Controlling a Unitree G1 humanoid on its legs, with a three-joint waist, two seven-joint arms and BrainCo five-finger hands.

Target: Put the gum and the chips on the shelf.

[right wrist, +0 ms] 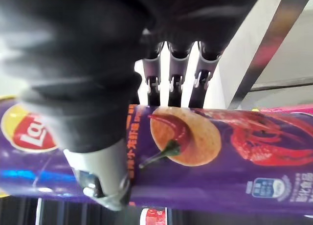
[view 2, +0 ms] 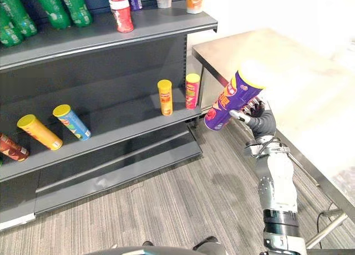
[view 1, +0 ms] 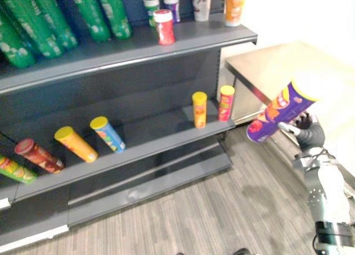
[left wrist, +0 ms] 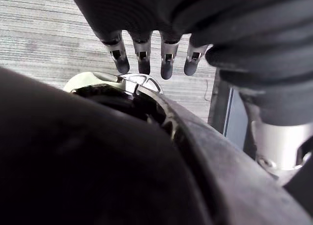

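A dark grey shelf [view 1: 158, 134] stocked with cans [view 1: 199, 109] stands to the left of the right robot hand [view 2: 260, 120], and a steel worktop [view 1: 277, 66] lies just beyond it. That robot hand is clamped round a purple chips can [view 2: 235, 97], held tilted in the air, lid end up, well apart from the shelf. The left robot hand [left wrist: 143, 51] hangs over the striped floor [left wrist: 49, 29], fingers straight, holding nothing.
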